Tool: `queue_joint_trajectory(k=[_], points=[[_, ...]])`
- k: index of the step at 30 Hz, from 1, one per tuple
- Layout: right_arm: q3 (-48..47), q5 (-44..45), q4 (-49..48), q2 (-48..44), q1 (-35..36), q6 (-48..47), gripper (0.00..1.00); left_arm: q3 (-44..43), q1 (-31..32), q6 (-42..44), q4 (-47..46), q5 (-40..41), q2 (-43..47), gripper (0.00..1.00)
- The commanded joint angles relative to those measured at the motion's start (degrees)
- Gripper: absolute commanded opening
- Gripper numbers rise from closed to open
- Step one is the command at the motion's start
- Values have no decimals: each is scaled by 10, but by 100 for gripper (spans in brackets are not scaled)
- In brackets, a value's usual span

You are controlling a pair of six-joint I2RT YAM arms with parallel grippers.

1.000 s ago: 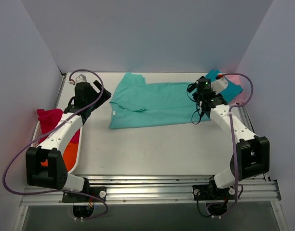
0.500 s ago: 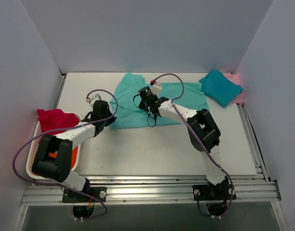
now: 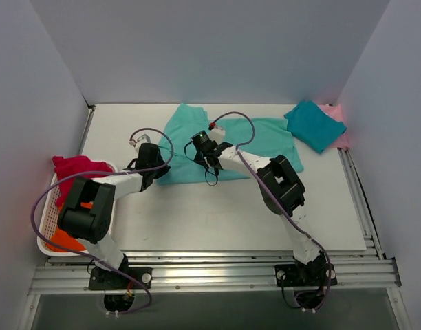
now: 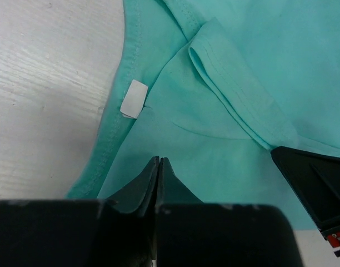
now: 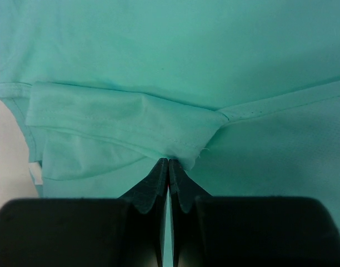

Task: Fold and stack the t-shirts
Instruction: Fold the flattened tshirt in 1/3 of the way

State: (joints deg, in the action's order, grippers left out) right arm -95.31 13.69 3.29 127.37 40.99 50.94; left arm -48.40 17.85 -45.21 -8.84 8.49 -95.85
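— How do the tools stand?
— The left tool (image 4: 158, 167) has its tips together on the mint-green t-shirt (image 3: 252, 141), spread on the surface (image 3: 210, 206). The right tool (image 5: 168, 167) is likewise closed at a sleeve seam. Whether either pinches cloth, I cannot tell.
— The basket (image 3: 42, 237)?
— The magenta-red t-shirt (image 3: 73, 168) lies over its rim, and the orange t-shirt (image 3: 62, 240) is inside.

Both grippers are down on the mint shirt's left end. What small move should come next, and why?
Probably lift both a little. The left gripper and right gripper show shut fingers at the mint-green t-shirt, the right at the folded sleeve; whether cloth is pinched is unclear. A short lift would show that before folding.
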Motion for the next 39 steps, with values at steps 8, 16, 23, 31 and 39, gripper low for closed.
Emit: queue_joint_trajectory(k=[8,16,23,31,39], points=[[18,21,21,-8,9,7,0,-31,-1,2,-73,-33,-70,2],[24,20,21,-33,11,7,0,-32,-1,6,-72,-27,-79,2],[0,2,25,3,1,8,0,-34,-1,5,-74,-34,-86,2],[-34,-16,22,47,-22,3,0,-30,0,9,-69,-30,-83,2],[-80,-35,25,97,-59,-3,0,-23,0,9,-67,-34,-76,2]])
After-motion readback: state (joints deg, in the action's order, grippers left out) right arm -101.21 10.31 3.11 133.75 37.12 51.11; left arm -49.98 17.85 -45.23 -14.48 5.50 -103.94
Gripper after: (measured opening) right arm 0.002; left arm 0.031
